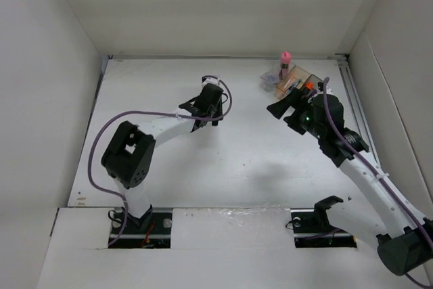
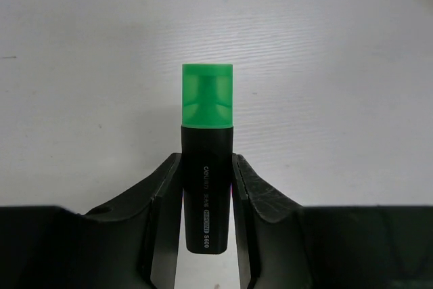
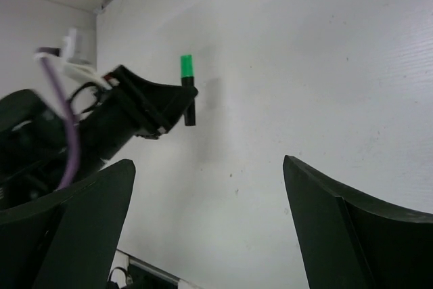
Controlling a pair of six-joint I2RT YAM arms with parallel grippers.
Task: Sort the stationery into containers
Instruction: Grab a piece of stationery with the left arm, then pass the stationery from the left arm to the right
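Observation:
My left gripper point(image 2: 207, 170) is shut on a short black marker with a green cap point(image 2: 207, 96); the cap sticks out past the fingertips, over bare white table. In the top view this gripper point(image 1: 206, 99) is mid-table, left of the tray. The right wrist view shows the marker point(image 3: 187, 89) held upright in the left gripper point(image 3: 152, 106). My right gripper point(image 1: 285, 116) is open and empty point(image 3: 208, 164), just in front of the translucent divided tray point(image 1: 270, 80). The tray holds a pink-capped bottle point(image 1: 285, 59), an orange-ended marker point(image 1: 308, 86) and thin pens point(image 1: 289, 86).
White walls enclose the table on the left, back and right. The tray stands at the back right near the wall point(image 1: 358, 99). The left arm's purple cable point(image 1: 101, 133) loops out to the left.

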